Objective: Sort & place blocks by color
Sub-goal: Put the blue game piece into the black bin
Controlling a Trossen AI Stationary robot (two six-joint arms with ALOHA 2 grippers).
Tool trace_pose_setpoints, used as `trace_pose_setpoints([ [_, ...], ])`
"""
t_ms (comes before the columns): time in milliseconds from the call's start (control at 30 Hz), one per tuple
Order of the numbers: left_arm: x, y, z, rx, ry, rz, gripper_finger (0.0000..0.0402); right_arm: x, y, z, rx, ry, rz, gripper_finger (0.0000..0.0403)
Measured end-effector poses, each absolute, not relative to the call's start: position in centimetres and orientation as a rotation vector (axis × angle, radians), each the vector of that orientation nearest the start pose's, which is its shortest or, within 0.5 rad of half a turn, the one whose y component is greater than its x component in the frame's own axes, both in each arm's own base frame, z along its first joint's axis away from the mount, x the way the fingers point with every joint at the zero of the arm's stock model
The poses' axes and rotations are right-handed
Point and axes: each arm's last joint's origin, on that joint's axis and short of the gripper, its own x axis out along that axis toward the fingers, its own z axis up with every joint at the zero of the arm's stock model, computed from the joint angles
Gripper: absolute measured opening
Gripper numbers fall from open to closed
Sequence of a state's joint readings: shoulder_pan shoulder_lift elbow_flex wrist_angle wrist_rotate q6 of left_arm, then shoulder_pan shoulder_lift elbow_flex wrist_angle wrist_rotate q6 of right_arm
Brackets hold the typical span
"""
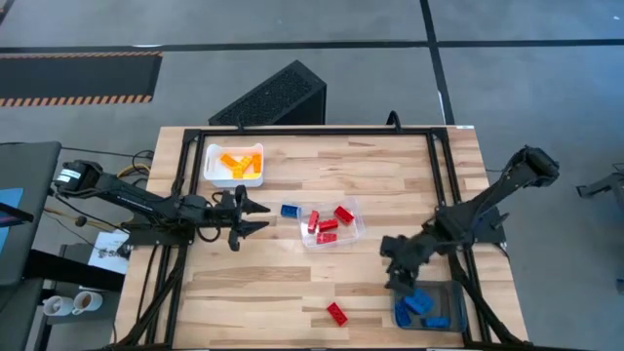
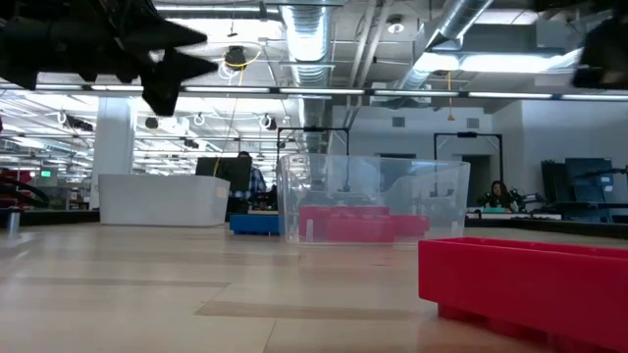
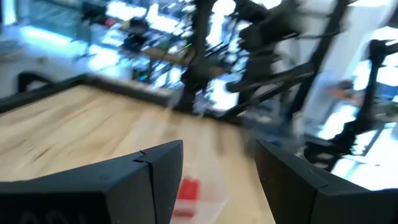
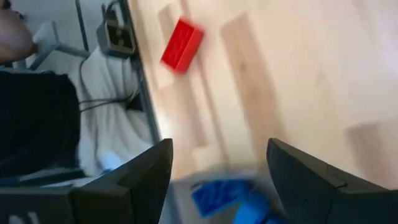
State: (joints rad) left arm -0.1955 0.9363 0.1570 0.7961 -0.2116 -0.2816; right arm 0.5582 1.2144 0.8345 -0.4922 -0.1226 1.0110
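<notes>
- My right gripper [image 1: 402, 270] hovers over the grey tray [image 1: 458, 317] of blue blocks [image 1: 421, 304], fingers spread wide, nothing between them.
- My left gripper [image 1: 255, 215] sits beside a lone blue block [image 1: 290, 210], fingers apart and empty.
- I see red blocks [image 1: 327, 224] in the clear tray [image 1: 356, 234], orange blocks [image 1: 240, 163] in the white tray [image 1: 211, 175], one red block [image 1: 336, 313] loose on the desk [image 1: 390, 175].

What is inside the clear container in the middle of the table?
The clear container holds red blocks, about four in the high view. Some overlap, so an exact count is uncertain. A blue block lies just outside it, on the table.
</notes>
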Motion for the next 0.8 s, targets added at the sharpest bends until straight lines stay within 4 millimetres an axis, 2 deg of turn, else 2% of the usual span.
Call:
trace_pose_setpoints([
  [167, 17.3, -3.2, 20.0, -0.258, -0.120, -0.127, 0.0182, 21.4, 11.0, 24.3, 0.653, 1.022, 0.137, 0.0281],
  [300, 17.3, -3.4, 19.9, -0.244, -0.117, -0.124, 0.0182, 22.1, 10.2, 24.5, 0.616, 0.971, 0.146, 0.0281],
  [500, 17.3, -3.4, 19.9, -0.245, -0.118, -0.122, 0.0182, 22.6, 9.9, 24.8, 0.575, 0.899, 0.147, 0.0281],
  [667, 16.9, -3.9, 21.1, -0.227, -0.226, -0.247, 0.0182, 22.8, 10.0, 25.0, 0.551, 0.863, 0.142, 0.0281],
  [800, 17.0, -4.0, 20.5, -0.214, -0.171, -0.176, 0.0182, 22.9, 10.0, 25.1, 0.550, 0.840, 0.150, 0.0281],
])
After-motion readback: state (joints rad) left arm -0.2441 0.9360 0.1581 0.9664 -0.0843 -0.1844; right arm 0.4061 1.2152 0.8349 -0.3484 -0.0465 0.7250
